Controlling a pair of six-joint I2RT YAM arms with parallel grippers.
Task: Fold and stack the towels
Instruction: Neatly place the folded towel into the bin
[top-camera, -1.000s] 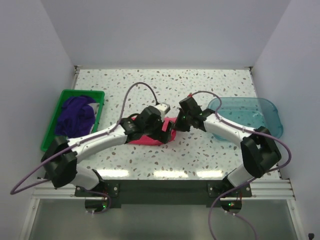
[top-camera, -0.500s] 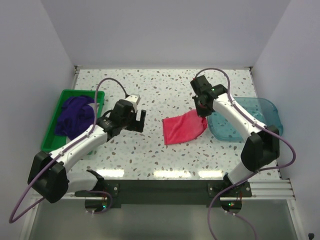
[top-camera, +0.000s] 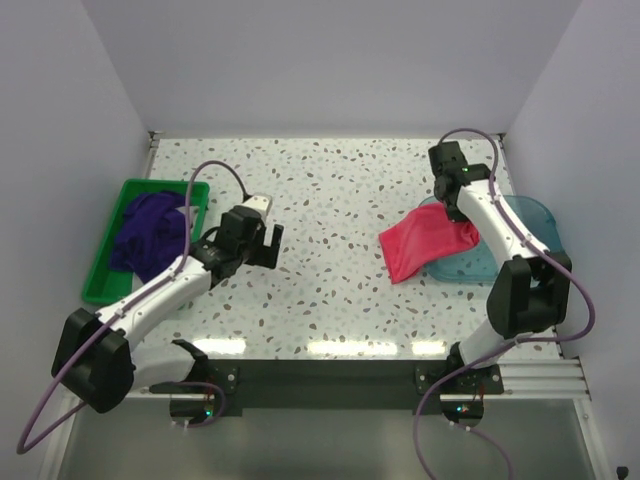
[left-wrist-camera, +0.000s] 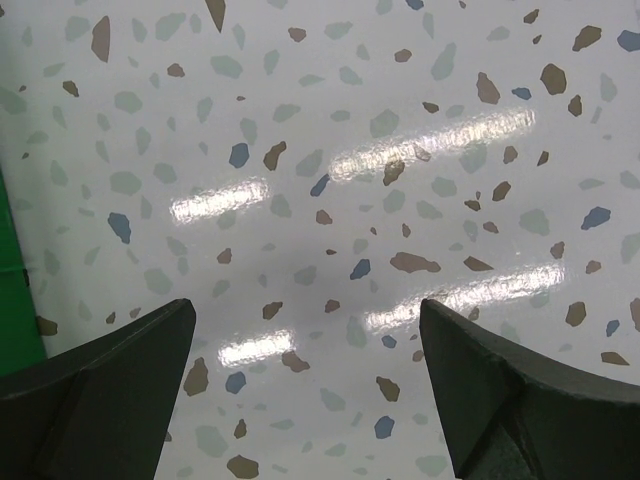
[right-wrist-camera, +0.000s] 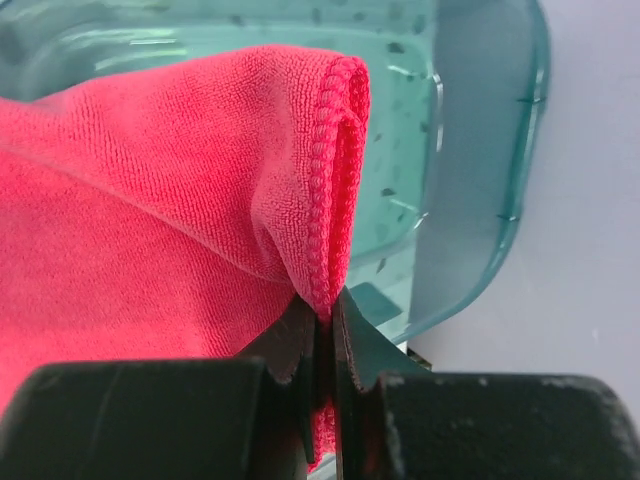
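Right wrist view: right gripper (right-wrist-camera: 322, 312) is clamped on the plush pink towel (right-wrist-camera: 150, 220), stitched hem doubled, before the translucent teal tray (right-wrist-camera: 485, 190) at upper right; left gripper (left-wrist-camera: 305, 340) stands apart over the speckled table (left-wrist-camera: 300, 120).

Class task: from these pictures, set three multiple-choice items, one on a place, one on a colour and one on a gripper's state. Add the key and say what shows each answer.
1. The purple towels lie in:
A the tray
B the bin
C the left gripper

2. The right gripper holds a towel that is:
A grey
B purple
C pink

3. The left gripper is:
A open and empty
B shut on a towel
C shut and empty

Key:
1 B: the purple heap sits inside the green bin.
2 C: the pink towel is pinched in the shut jaws, and it overlaps the tray's rim in the top view.
3 A: the jaws stand wide apart with only bare table between them.
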